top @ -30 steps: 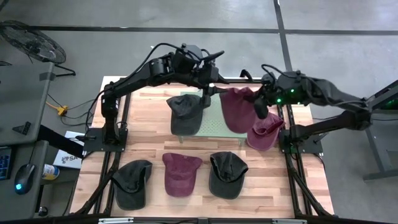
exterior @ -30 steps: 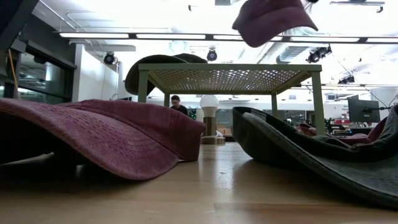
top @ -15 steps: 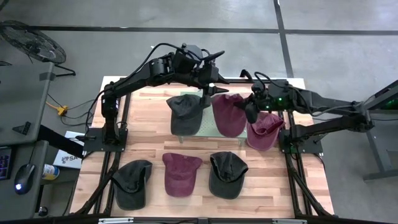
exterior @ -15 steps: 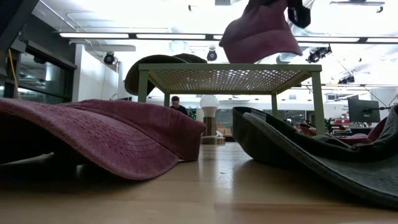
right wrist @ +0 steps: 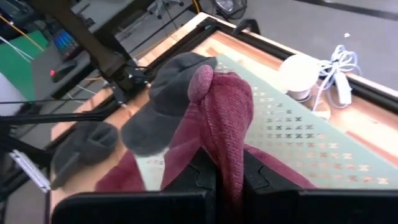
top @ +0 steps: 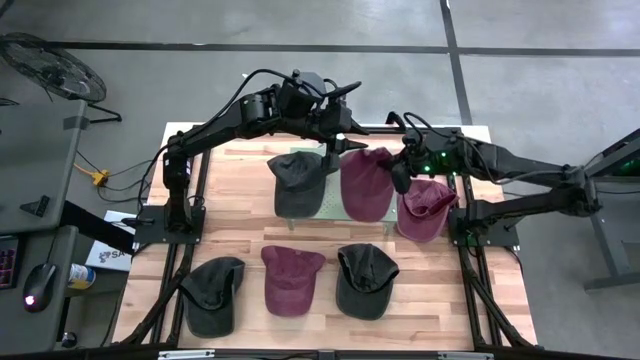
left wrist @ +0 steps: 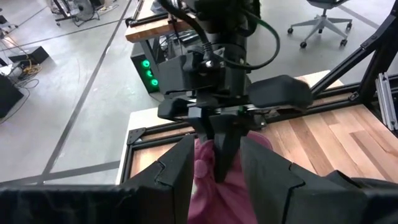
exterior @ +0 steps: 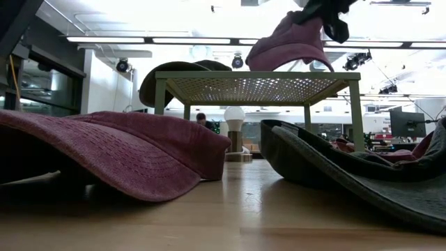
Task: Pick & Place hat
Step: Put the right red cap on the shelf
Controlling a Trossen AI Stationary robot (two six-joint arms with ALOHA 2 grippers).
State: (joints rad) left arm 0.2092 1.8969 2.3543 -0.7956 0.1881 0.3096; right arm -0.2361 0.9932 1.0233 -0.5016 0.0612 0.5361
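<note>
A maroon hat (top: 365,183) lies on the green perforated stand (top: 335,203), next to a dark grey hat (top: 298,182) that rests there on its underside. My right gripper (top: 403,172) is shut on the maroon hat's right side. In the low view the maroon hat (exterior: 293,45) sits on the stand's top (exterior: 251,87). My left gripper (top: 335,143) hangs open above the stand's far edge, with nothing between its fingers (left wrist: 180,171). My right gripper pinches a raised fold of the maroon hat's crown (right wrist: 227,134) between its two fingers, short of the top button (right wrist: 200,81). The fingers slant down from the table's right side. The hat's underside lies on the stand; the pinched fold stands up.
Another maroon hat (top: 428,208) lies on the table right of the stand. Three hats lie in a row near the front edge: dark (top: 213,293), maroon (top: 290,280), dark (top: 365,280). A white bulb (right wrist: 298,74) stands beyond the stand.
My right gripper has gone down and toward the table's left with the maroon hat, staying shut. The hat has come from above the stand down onto its top, beside the grey hat.
</note>
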